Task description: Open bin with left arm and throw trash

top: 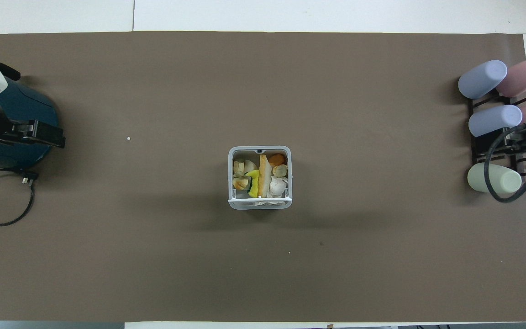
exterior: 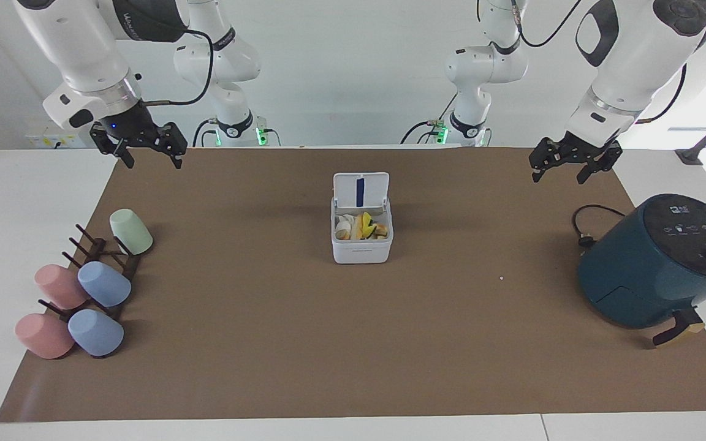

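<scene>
The white bin (exterior: pixel 362 251) stands in the middle of the brown mat with its lid (exterior: pixel 361 190) swung up, the blue stripe showing. The trash (exterior: pixel 362 226) lies inside it: in the overhead view I see the bin's rim (top: pixel 260 148), a crumpled white tissue (top: pixel 277 186), an orange-edged bread slice (top: pixel 263 176) and a yellow fruit piece (top: pixel 254 180) among other scraps. My left gripper (exterior: pixel 559 174) hangs open and empty in the air over the mat's edge beside the air fryer, and shows over it from overhead (top: pixel 39 135). My right gripper (exterior: pixel 151 160) hangs open and empty over the cup rack.
A dark teal air fryer (exterior: pixel 653 263) with a coiled black cable (exterior: pixel 586 223) stands at the left arm's end. A dark rack with several pastel cups (exterior: pixel 83 288) lies at the right arm's end. A tiny white crumb (exterior: pixel 502 278) lies on the mat.
</scene>
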Controlling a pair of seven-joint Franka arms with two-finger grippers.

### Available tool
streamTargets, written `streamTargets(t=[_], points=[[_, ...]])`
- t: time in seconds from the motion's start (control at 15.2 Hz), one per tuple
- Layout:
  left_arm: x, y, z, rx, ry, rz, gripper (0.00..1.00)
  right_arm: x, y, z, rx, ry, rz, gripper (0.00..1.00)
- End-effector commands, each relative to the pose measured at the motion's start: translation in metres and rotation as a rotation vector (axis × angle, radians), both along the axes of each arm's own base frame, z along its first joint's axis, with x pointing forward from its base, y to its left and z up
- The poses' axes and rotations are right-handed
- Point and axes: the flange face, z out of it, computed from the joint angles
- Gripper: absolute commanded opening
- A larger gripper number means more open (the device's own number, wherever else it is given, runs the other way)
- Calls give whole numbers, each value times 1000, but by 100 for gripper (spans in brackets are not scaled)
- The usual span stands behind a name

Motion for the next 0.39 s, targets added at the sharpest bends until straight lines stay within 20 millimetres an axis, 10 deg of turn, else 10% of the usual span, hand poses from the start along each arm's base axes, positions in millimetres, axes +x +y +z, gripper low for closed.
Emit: streamTargets(t=[0.0,0.33], points=[[-8,-2,3,1,2,11,100,0,-3,3,17,11,-24,100],[-8,-2,3,1,2,11,100,0,0,3,17,3,-19,100]])
